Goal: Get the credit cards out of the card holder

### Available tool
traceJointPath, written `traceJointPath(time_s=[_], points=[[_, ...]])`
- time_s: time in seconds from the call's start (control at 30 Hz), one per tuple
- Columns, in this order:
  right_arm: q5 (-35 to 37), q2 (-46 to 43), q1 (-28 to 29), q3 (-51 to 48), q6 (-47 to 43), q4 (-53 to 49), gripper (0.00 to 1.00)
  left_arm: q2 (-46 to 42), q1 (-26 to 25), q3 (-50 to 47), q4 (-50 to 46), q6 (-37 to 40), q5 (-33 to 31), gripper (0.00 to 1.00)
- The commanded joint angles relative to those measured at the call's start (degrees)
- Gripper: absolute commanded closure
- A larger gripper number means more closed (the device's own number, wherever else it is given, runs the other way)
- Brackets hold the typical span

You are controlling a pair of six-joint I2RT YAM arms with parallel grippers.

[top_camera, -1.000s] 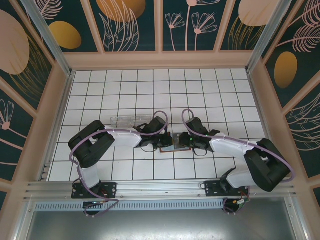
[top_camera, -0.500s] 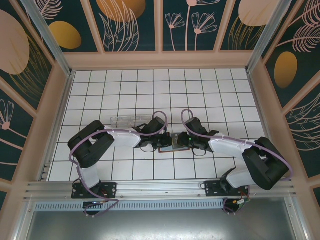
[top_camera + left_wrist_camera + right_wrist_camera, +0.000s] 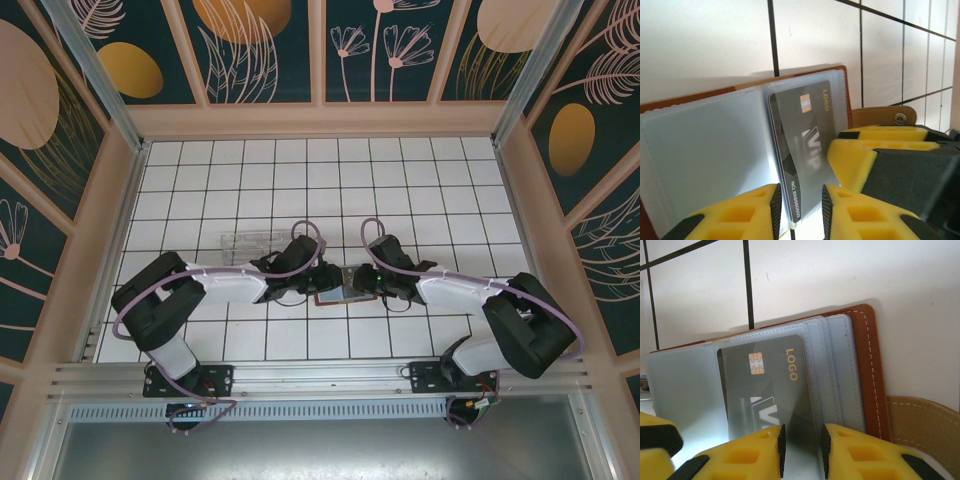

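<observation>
While open, card holder (image 3: pixel 790 375) shows grey card (image 3: pixel 771 390) w/ chip.

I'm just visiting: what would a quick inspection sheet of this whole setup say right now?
Surface: white tiled table, dark grid lines.
Job's things: brown card holder lying open; dark card in a clear sleeve.
Clutter: clear plastic box behind the left arm.
Grippers: left tool open and empty above the card holder; right tool straddles the card's edge, a gap showing; grip cannot be told.
Cables: lilac cable looped along each arm.
Surroundings: leaf-patterned walls; metal rail at the near edge.
</observation>
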Motion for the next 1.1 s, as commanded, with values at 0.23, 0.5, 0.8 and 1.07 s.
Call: traceJointPath(time_s=[0.23, 0.5, 0.8, 1.07], points=[[-1.1, 1.4, 0.7, -1.4, 1.1, -0.3, 0.71, -0.1, 0.2, -7.0, 18.5, -7.1, -0.7, 0.74], [-1.1, 1.0, 0.7, -1.6, 1.2, -0.5, 0.72, 4.1, 0.2, -6.3, 20.4, -8.1, 0.8, 0.77], [-1.1, 1.1, 0.8, -1.3, 1.2, -0.6, 0.72, 6.3, 0.2, -4.7, 14.0, -8.1, 0.1, 0.83], [-0.8, 1.0, 0.9, -1.3, 1.2, -0.9, 0.71, 4.4, 0.1, -3.2, 8.0, -6.5, -2.0, 0.80]])
